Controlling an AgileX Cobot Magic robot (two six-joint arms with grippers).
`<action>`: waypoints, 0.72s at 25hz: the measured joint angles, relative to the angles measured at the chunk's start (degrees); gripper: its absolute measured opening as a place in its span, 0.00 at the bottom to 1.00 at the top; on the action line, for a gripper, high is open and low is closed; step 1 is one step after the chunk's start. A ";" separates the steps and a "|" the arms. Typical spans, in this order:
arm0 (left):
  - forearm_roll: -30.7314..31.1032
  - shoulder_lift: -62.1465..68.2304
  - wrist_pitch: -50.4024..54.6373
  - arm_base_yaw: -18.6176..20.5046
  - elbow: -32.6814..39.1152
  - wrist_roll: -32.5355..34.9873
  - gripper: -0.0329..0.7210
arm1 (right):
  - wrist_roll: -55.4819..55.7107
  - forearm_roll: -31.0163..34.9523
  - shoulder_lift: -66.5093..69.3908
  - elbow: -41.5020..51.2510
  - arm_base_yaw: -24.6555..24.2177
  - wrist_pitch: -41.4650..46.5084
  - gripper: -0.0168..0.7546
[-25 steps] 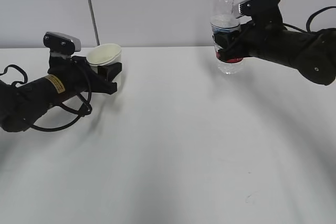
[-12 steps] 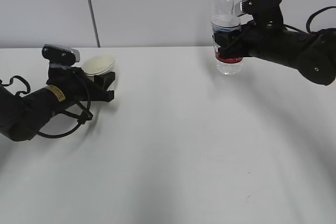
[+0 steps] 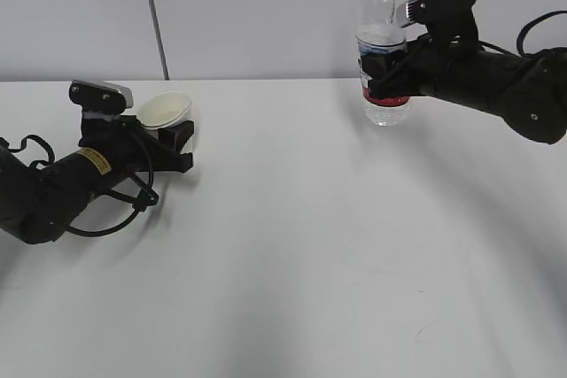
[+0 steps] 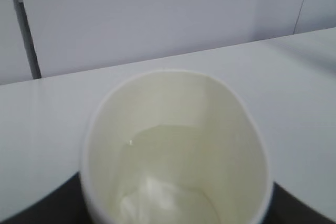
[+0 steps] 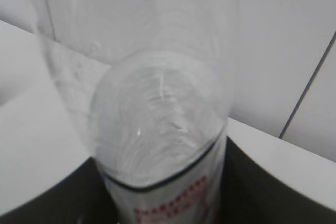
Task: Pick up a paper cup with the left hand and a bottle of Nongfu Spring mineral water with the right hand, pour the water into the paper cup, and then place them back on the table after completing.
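Note:
My left gripper (image 3: 174,139), on the arm with the yellow sticker, is shut on the white paper cup (image 3: 167,111) low at the table (image 3: 301,236) on the far left. The left wrist view looks into the cup (image 4: 176,145); clear water (image 4: 168,177) lies in its bottom. My right gripper (image 3: 379,73) is shut on the clear bottle (image 3: 381,42) with the red cap, held upright above the table at the back right. The right wrist view shows the bottle (image 5: 157,119) between the dark jaws, with water in its lower part and a red-printed label.
A grey wall with a dark vertical seam (image 3: 152,15) runs behind the table. Loose black cables (image 3: 115,210) hang from the left arm onto the tabletop.
My left arm has lowered the cup down to the table and shifted slightly left. The right arm and bottle have hardly moved.

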 joint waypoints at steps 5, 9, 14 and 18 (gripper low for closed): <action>-0.06 0.00 0.00 0.00 0.00 0.00 0.56 | 0.12 0.00 0.00 0.00 0.00 -0.19 0.46; -0.17 0.06 0.00 0.00 0.00 0.00 0.61 | 0.12 0.00 0.00 0.00 0.00 -0.31 0.46; -1.20 0.11 0.65 0.00 0.00 0.02 0.72 | 0.23 0.00 0.00 0.00 0.00 -0.31 0.46; -1.52 0.11 0.97 0.00 0.00 0.07 0.75 | 0.23 0.00 0.00 0.00 0.00 -0.31 0.46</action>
